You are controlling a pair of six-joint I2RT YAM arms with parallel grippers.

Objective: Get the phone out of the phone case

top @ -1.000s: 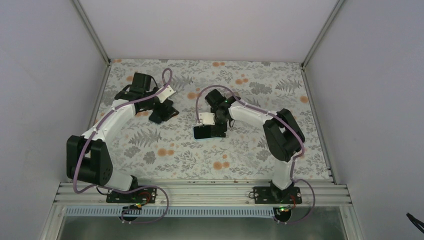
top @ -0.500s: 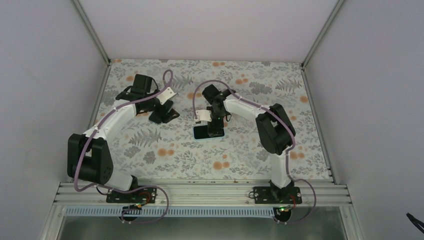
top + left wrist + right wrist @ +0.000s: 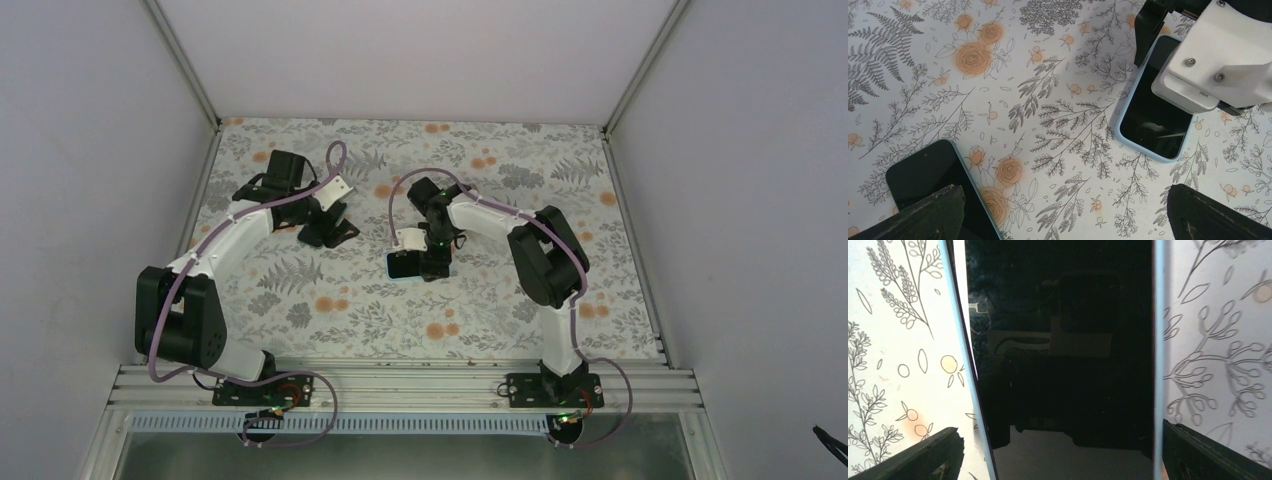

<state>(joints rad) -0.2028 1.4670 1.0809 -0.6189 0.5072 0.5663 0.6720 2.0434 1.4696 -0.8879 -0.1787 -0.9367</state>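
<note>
A black-screened phone (image 3: 402,266) in a light blue case lies flat on the floral table near its middle. In the right wrist view the phone (image 3: 1063,340) fills the centre, with the case rim (image 3: 1159,340) along its sides. My right gripper (image 3: 1060,460) is open, one finger outside each long side, just above it (image 3: 432,262). The left wrist view shows the same phone (image 3: 1153,120) partly under the right wrist's white mount (image 3: 1213,70). My left gripper (image 3: 1063,220) is open and empty at the table's back left (image 3: 328,228).
A second dark phone with a light blue rim (image 3: 923,175) lies under my left gripper's left finger; the top view hides it. White enclosure walls (image 3: 100,150) and metal rails bound the floral mat (image 3: 520,150).
The right arm's elbow has swung left while its gripper stayed over the phone and shifted slightly. The left arm has hardly moved.
</note>
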